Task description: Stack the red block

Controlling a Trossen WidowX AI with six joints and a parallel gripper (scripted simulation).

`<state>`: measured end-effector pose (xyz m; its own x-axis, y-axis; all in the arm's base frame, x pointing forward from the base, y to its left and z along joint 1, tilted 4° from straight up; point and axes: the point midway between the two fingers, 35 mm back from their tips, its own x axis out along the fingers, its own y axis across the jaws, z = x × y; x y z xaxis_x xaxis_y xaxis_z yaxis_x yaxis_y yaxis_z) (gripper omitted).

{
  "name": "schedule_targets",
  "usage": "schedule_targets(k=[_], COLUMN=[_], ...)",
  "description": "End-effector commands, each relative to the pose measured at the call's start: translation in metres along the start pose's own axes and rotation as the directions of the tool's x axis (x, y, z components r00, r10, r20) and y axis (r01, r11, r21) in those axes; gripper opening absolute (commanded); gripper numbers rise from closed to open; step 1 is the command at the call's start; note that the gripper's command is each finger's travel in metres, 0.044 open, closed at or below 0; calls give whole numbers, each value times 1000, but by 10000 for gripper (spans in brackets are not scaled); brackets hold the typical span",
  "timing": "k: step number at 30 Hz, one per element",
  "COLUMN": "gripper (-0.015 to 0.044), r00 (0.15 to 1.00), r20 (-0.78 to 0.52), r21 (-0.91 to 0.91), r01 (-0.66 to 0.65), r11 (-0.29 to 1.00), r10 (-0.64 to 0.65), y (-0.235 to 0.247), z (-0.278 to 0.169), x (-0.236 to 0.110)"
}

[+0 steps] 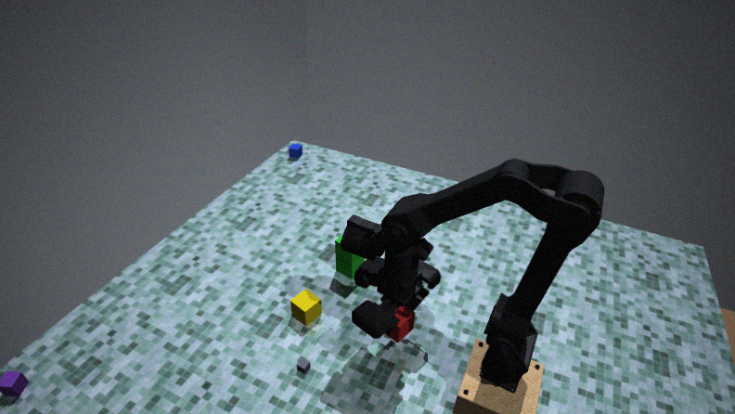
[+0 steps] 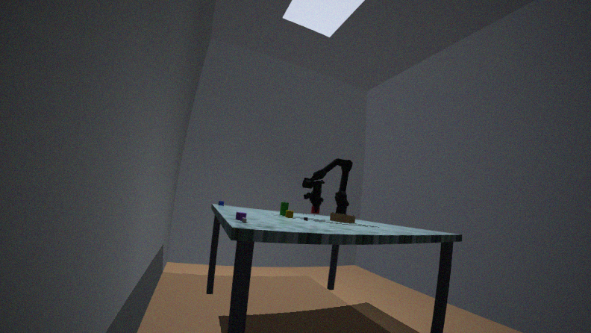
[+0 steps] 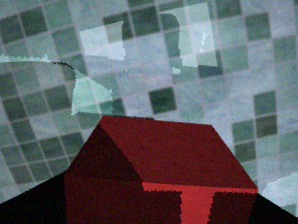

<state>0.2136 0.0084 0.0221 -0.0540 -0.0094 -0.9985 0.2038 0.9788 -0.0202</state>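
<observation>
The red block (image 1: 403, 322) (image 2: 314, 210) (image 3: 162, 185) sits between my fingers, at or just above the tiled table top (image 1: 154, 288). My gripper (image 1: 392, 321) (image 2: 315, 208) is shut on it, pointing down. In the wrist view the block fills the lower half, with dark fingers at both lower corners. The green tower (image 1: 347, 259) (image 2: 283, 207) stands upright to the back left of the gripper, partly hidden by the wrist in the top view.
A yellow cube (image 1: 305, 306) (image 2: 289, 213) lies left of the gripper. A small grey cube (image 1: 303, 365), a purple cube (image 1: 12, 383) (image 2: 240, 215) and a blue cube (image 1: 295, 150) (image 2: 221, 203) lie further off. The arm's wooden base (image 1: 494, 395) stands at the front right.
</observation>
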Motion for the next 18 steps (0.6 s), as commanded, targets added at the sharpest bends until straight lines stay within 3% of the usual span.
schedule_targets(k=[1, 12, 18], gripper=[0, 0, 0], r00=[1000, 1000, 1000], r20=[8, 8, 8], r21=[2, 2, 2], r01=[-6, -6, -5], r11=[1000, 1000, 1000], r10=[6, 6, 5], y=[1, 1, 0], z=[2, 2, 1], x=[-21, -73, -75])
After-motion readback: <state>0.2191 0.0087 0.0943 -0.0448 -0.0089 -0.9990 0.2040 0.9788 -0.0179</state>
